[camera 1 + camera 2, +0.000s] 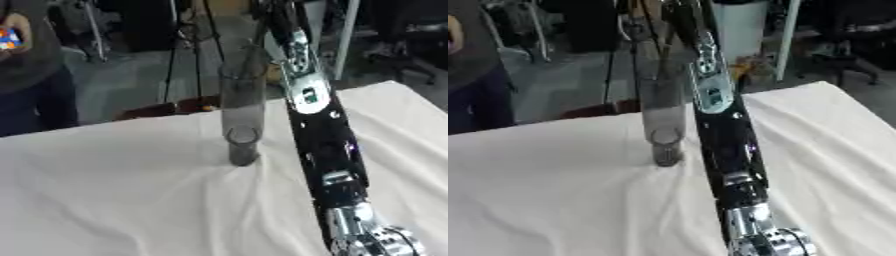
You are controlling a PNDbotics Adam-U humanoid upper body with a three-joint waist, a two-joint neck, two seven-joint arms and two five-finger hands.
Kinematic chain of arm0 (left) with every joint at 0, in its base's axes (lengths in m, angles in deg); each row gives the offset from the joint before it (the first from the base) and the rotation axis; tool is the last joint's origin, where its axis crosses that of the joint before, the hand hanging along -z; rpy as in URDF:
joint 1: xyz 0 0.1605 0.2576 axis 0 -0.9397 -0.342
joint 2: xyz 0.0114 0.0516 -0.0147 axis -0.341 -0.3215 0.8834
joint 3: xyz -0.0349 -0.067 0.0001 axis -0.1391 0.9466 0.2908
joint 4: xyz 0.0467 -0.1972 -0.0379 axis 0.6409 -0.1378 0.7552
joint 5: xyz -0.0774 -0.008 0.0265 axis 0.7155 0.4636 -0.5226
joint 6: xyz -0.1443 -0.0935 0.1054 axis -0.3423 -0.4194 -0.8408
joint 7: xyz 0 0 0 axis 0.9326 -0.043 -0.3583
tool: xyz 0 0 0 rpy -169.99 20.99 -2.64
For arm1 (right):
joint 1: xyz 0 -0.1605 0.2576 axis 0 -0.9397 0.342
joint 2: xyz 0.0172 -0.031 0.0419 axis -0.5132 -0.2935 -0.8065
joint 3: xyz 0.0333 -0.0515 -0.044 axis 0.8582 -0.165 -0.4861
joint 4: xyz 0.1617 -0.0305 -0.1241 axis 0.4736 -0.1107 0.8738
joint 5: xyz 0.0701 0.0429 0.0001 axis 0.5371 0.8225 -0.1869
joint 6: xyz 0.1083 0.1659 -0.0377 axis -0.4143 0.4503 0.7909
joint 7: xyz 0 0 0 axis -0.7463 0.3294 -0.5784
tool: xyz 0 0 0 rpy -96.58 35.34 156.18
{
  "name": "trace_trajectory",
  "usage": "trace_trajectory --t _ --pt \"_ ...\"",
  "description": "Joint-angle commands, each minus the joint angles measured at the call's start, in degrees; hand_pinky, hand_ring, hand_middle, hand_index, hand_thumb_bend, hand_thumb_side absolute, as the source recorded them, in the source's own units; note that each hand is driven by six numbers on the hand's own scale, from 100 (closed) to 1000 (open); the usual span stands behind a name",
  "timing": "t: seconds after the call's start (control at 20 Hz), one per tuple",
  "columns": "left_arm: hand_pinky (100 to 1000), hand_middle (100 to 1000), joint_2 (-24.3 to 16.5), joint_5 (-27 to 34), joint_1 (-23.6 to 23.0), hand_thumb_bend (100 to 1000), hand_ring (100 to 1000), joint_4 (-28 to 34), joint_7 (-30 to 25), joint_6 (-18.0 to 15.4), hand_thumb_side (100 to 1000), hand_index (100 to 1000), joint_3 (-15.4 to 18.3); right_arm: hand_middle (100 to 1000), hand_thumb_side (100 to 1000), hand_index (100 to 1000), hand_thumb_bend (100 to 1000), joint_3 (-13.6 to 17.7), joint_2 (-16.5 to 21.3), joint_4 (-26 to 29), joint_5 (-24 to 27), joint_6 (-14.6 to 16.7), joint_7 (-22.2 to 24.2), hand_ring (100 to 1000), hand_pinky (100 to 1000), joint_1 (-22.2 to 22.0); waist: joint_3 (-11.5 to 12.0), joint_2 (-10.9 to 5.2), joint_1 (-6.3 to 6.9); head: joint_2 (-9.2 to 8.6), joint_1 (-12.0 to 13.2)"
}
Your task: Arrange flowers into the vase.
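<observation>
A tall smoky glass vase [241, 115] stands upright on the white cloth, a little behind the middle of the table. I see no flower in it or on the cloth. My right arm [319, 135] rises from the lower right corner, passes just right of the vase and reaches above its rim. Its dark upper end [278, 20] blurs into the background at the top edge, so the right hand cannot be made out. The left hand shows in neither view.
The table's white cloth [105, 200] is wrinkled, with bare room left and right of the vase. Its far edge [131, 120] runs just behind the vase. Beyond it stand tripod legs [171, 65] and dark chairs.
</observation>
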Motion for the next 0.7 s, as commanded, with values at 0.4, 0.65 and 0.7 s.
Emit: trace_trajectory --t 0.4,0.65,0.7 --pt "508 613 -0.6 -0.1 0.5 309 689 0.7 -0.1 -0.2 802 721 0.2 100 1000 238 370 -0.8 1.8 -2.7 -3.4 2.9 1.6 196 100 1.2 -0.3 0.05 -0.42 0.59 0.2" --pt "508 613 -0.6 -0.1 0.4 309 689 0.7 -0.1 -0.2 804 721 0.2 100 1000 239 391 -1.0 1.9 -4.1 -4.7 4.0 2.0 199 100 1.2 -0.4 0.05 -0.51 0.68 0.2" --pt "508 613 -0.6 -0.1 0.4 309 689 0.6 -0.1 -0.2 804 721 0.2 100 1000 241 402 -1.1 1.9 -4.4 -5.0 4.2 2.1 202 100 1.2 -0.4 0.05 -0.53 0.7 0.2"
